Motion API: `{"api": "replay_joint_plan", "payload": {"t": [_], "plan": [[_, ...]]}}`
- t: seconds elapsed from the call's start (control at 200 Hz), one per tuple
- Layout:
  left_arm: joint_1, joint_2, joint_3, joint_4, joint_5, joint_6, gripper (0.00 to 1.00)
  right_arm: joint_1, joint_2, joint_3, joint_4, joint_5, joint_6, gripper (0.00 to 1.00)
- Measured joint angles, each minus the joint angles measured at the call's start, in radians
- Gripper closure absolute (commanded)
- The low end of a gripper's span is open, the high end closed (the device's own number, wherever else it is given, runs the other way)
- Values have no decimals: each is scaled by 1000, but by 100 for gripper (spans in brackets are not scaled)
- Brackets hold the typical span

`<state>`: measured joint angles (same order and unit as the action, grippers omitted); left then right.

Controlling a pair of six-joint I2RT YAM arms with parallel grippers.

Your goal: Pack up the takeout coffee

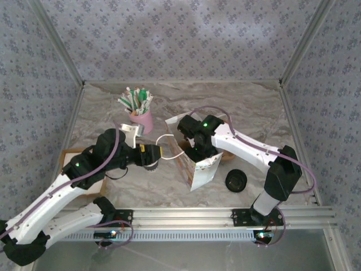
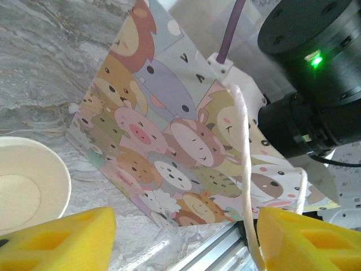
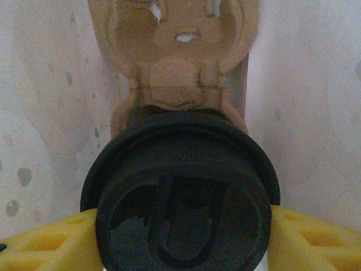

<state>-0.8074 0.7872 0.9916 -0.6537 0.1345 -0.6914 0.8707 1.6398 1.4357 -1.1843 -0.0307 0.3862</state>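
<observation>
Right wrist: round black lid (image 3: 183, 195)

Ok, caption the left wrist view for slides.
Left gripper facing cartoon-animal paper bag, white cord handle, round cream paper cup.

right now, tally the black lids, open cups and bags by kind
round black plastic lid: 2
open cream-white round paper cup: 1
pink round cup of straws: 1
cartoon-animal printed paper bag: 1
total: 5

Tally of what's out
Two lids, a black lid (image 1: 236, 180) and a second black lid (image 3: 183, 197); one open paper cup (image 2: 22, 192); one pink cup (image 1: 141, 119); one printed bag (image 2: 169, 152); one cardboard carrier (image 3: 175, 62).
</observation>
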Motion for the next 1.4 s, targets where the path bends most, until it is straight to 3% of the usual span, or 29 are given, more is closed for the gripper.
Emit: {"api": "replay_joint_plan", "payload": {"t": [0.36,0.665,0.964,1.399], "plan": [[0,-6,203,-192,-92,72,14,0,0,-2,4,0,-3,34],[-1,89,362,-279,-106,158,13,0,0,-6,11,0,-4,33],[-1,198,386,-298,-101,217,13,-2,2,-10,24,-1,-10,33],[-1,222,390,-304,-79,239,13,-5,12,-24,52,0,-11,33]]}}
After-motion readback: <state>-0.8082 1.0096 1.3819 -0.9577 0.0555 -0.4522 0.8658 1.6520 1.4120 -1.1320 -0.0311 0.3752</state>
